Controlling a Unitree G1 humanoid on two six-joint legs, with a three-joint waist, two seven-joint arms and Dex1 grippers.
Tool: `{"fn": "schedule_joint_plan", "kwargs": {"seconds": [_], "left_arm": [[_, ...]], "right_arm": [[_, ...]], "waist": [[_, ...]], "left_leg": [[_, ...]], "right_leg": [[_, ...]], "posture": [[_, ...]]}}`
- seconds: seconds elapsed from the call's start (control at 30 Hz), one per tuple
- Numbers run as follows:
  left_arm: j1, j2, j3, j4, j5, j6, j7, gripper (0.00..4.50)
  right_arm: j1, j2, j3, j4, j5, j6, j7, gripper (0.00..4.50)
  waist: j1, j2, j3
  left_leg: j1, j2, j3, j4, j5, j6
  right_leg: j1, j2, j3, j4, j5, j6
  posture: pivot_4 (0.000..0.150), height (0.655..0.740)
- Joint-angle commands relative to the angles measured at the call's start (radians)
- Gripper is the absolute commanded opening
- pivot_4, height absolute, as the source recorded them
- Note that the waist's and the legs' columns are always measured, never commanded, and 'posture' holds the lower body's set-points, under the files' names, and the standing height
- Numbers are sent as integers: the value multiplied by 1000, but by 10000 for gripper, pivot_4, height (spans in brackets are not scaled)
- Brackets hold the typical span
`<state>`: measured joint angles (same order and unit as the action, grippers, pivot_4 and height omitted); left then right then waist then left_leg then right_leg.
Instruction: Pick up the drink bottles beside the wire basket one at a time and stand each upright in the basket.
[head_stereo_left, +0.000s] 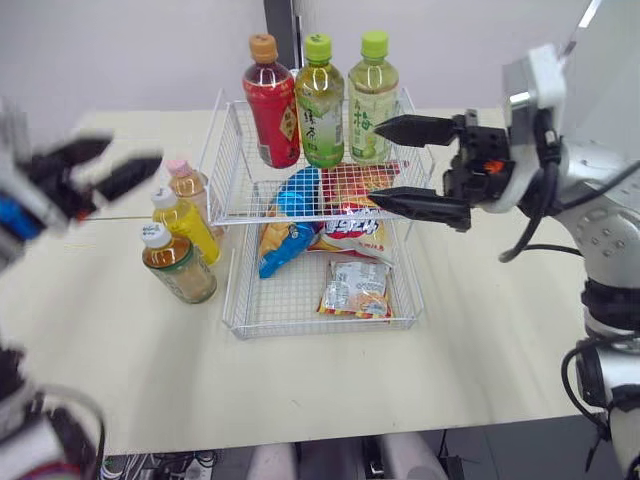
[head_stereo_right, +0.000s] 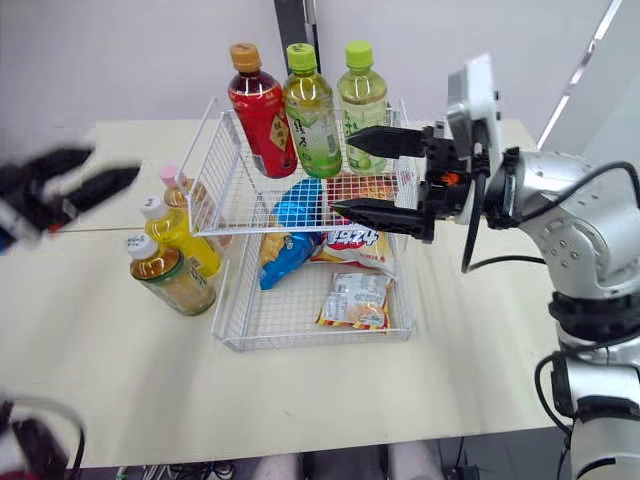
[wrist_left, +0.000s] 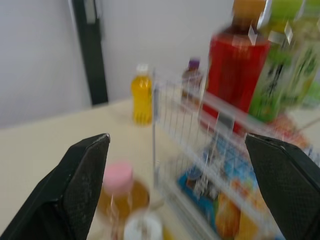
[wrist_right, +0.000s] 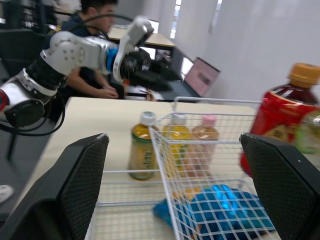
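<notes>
Three drink bottles upright in the raised back tier of the wire basket: one red bottle, one dark-green tea bottle, one pale-green bottle. Three more standing close together on the table just beside the basket, on the robot's left: pink-capped bottle, yellow bottle, amber bottle. At least three snack packets in the lower tier. Two grippers, both released and empty: left gripper above the table near the outer three, right gripper over the basket. One person seated beyond the table.

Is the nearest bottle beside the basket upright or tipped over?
Upright: that tea bottle stands cap up on the table, next to the yellow bottle.
</notes>
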<state>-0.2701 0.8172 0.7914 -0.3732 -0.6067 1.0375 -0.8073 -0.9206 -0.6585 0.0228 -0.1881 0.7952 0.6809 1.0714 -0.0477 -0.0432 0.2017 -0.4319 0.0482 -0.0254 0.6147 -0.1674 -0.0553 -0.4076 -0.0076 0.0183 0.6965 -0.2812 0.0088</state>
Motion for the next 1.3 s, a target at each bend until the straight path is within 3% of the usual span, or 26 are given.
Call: {"fn": "schedule_joint_plan", "kwargs": {"seconds": [0.03, 0.2, 0.4, 0.53, 0.67, 0.83, 1.3], "left_arm": [[152, -55, 251, -261, -136, 101, 46, 44881], [526, -257, 508, -527, -393, 185, 94, 44881], [778, -354, 542, -596, -543, 26, 196, 44881], [732, -299, 448, -551, -535, -81, 304, 44881], [561, -184, 183, -432, -347, -179, 371, 44881], [373, -137, -78, -273, -151, -298, 423, 44881], [165, -137, -313, -55, -2, -413, 387, 44881]], "right_arm": [[-47, 29, 36, 39, -14, -41, 115, 45000], [-71, 75, 104, 108, -59, -84, 242, 45000], [-95, 116, 99, 158, -92, -105, 266, 45000], [-85, 119, 86, 140, -98, -97, 253, 45000], [-69, 103, 70, 119, -112, -89, 220, 45000], [-39, 65, 35, 50, -99, -52, 160, 45000], [14, 0, -29, -79, -72, 26, 57, 45000]], "waist": [[15, -1, -1], [16, -2, -2], [22, -2, -2], [22, -1, -3], [22, 1, -4], [21, 1, -4], [19, 1, -4]], "left_leg": [[0, 1, -2, 0, 0, 0], [2, 0, 1, 0, 0, 0], [2, -1, 0, 1, 0, 0], [5, -1, 1, 1, 0, 0], [5, 0, 1, 0, 0, 0], [4, 0, 2, -1, 0, 0], [4, 1, 1, -2, 0, 0]], "right_leg": [[0, 1, -2, -1, 0, 0], [3, -5, 0, -2, 0, 0], [3, -5, -1, -1, -1, -2], [4, -1, 0, 0, -3, -5], [4, 1, 1, 0, -3, -5], [3, 1, 2, 0, -3, -5], [2, 2, 1, 0, -3, -5]], "posture": [[1500, 7400], [1500, 7400], [1500, 7400], [1500, 7400], [1500, 7400], [1500, 7400], [1500, 7400]]}}
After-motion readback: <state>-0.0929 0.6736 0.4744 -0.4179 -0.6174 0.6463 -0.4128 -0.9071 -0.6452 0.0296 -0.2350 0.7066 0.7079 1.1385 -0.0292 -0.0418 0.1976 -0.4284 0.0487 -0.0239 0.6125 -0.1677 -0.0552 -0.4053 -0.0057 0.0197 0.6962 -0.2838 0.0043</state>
